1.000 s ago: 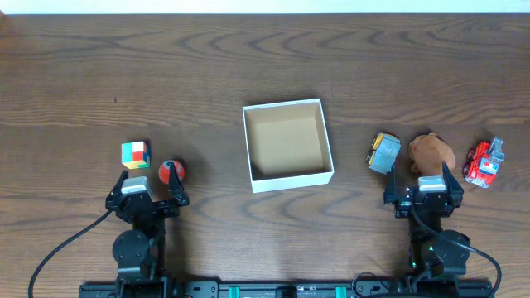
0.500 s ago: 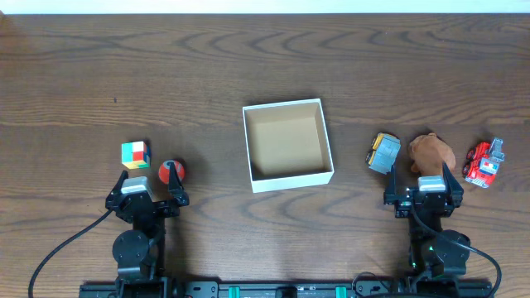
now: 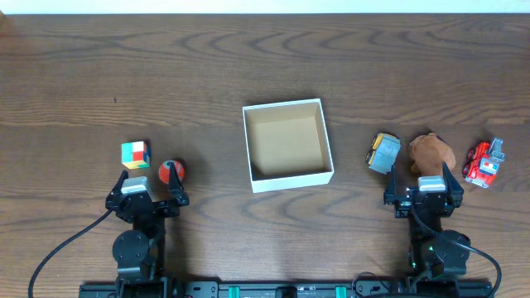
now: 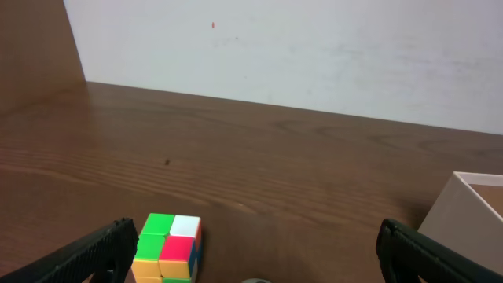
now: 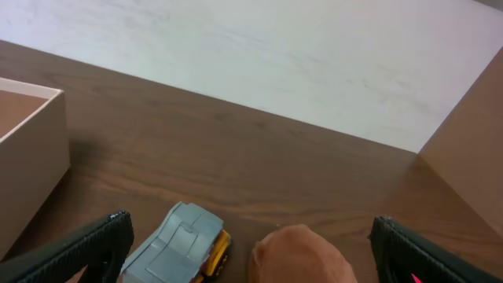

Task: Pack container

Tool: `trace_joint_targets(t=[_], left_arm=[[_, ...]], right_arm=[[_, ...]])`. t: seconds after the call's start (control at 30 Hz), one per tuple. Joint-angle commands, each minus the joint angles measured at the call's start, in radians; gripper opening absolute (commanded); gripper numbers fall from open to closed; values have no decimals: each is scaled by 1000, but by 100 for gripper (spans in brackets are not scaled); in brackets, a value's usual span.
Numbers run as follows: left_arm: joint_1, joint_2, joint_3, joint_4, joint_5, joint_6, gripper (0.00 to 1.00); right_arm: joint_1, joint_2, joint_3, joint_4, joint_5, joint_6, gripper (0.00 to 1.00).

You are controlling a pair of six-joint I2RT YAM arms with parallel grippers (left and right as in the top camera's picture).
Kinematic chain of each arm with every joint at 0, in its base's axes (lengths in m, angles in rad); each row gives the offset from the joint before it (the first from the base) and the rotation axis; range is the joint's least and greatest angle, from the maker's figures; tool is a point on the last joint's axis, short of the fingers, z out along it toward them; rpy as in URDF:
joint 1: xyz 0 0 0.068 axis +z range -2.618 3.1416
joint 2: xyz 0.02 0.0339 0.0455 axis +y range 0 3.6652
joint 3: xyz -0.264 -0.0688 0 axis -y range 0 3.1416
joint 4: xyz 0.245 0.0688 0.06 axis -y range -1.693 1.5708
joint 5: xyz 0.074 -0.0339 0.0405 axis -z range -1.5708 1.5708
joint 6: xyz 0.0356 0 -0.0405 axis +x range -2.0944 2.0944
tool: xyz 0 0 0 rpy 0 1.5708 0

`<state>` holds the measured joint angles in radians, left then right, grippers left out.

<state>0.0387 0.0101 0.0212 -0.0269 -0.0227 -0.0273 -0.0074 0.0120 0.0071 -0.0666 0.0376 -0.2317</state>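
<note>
The container is a white-walled square box with a brown inside, empty, at the table's middle; its wall shows in the left wrist view and the right wrist view. A colourful cube and a red ball lie left of it. A grey-yellow toy truck, a brown plush and a red toy vehicle lie right of it. My left gripper is open and empty just in front of the cube and ball. My right gripper is open and empty in front of the truck and plush.
A pale wall backs the far table edge. Both arm bases stand at the near edge, with cables trailing left and right.
</note>
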Motion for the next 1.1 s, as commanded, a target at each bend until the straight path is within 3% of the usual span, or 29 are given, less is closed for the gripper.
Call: trace_joint_targets(t=[0.0, 0.8, 1.07], left_arm=[[4, -5, -17, -43, -8, 4, 98], [4, -5, -17, -43, -8, 4, 98], [4, -5, -17, -43, -9, 5, 98]], right_arm=[[-6, -2, -2, -3, 14, -12, 99], [-6, -2, -2, -2, 13, -10, 99], [-6, 15, -2, -6, -5, 203, 99]])
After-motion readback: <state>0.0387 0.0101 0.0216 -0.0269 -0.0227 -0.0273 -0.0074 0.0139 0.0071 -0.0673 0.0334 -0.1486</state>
